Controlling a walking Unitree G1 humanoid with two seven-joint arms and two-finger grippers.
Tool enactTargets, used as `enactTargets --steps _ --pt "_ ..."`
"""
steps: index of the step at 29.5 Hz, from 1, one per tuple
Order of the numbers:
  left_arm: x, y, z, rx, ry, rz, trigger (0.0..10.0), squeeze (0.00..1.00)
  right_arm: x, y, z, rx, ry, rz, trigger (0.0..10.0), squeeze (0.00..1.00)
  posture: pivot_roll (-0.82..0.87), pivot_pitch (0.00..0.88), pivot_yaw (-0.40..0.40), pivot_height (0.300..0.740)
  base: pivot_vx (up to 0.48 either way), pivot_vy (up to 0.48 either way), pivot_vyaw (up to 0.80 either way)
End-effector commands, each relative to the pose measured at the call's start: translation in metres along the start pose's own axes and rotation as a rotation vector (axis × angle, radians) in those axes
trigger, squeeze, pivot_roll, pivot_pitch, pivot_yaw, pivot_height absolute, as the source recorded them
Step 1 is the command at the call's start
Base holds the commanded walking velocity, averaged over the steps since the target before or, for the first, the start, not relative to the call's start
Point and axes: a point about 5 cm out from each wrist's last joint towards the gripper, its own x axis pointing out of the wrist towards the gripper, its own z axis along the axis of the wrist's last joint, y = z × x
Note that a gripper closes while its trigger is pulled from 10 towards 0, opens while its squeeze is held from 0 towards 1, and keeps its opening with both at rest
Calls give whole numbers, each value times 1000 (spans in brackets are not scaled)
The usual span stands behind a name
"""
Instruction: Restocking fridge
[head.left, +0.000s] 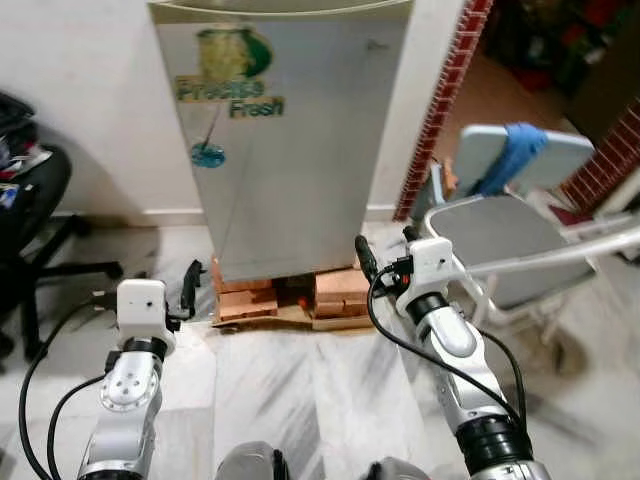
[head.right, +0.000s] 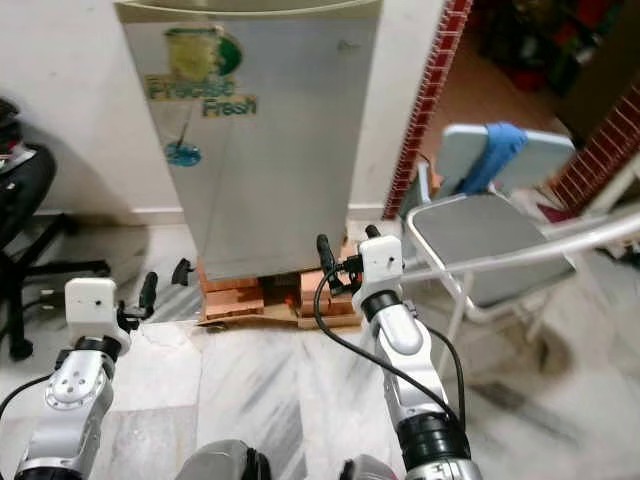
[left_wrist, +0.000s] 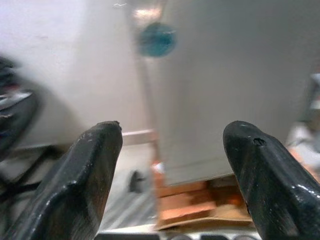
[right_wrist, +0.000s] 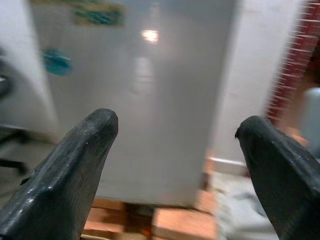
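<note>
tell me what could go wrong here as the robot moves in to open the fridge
1. The tall silver fridge stands raised on stacked red bricks; a hard pull could rock it.
2. The grey folding chair sits close beside the open right gripper and may snag that arm.

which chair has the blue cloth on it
The grey folding chair on the robot's right; the blue cloth hangs over its backrest. The black office chair has none.

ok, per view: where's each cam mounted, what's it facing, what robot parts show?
Left/right eye: head stereo pair, looking down and forward at the closed fridge on bricks; both silver arms show.
Left wrist: along the open left gripper toward the fridge.
Right wrist: along the open right gripper, same fridge.
Shared: all show the fridge door.
</note>
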Motion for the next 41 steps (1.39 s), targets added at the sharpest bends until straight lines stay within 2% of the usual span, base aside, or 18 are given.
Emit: enactTargets --steps 1,7,12,17,23,32,41 --pt "0 -8 3 3 -10 -31 10000 0 1 -5 2 -15 -2 -7 10000 0 114 27 -3 740 0 480 -800" --pt "-3 -8 -1 5 -1 -51 10000 0 1 -5 3 -13 -6 -12 10000 0 111 27 -2 740 0 480 -800" --pt "1 -5 0 -10 0 -34 10000 0 -2 -1 0 -8 5 12 10000 0 108 14 -12 740 0 480 -800" --pt "0 -13 0 -5 -28 -71 10000 0 -1 -4 1 -19 1 9 10000 0 106 4 -19 740 0 480 -766" --pt "-3 -14 -5 -24 6 -54 10000 0 1 -12 3 -30 -4 -11 10000 0 110 0 -20 740 0 480 0" --pt "-1 -15 -6 -13 11 -66 10000 0 2 -7 1 -15 -6 -11 10000 0 121 0 -11 740 0 465 0" --pt "0 -21 -2 24 -11 -134 10000 0 -10 -11 -9 -1 9 -84 10000 0 102 0 38 740 0 0 0"
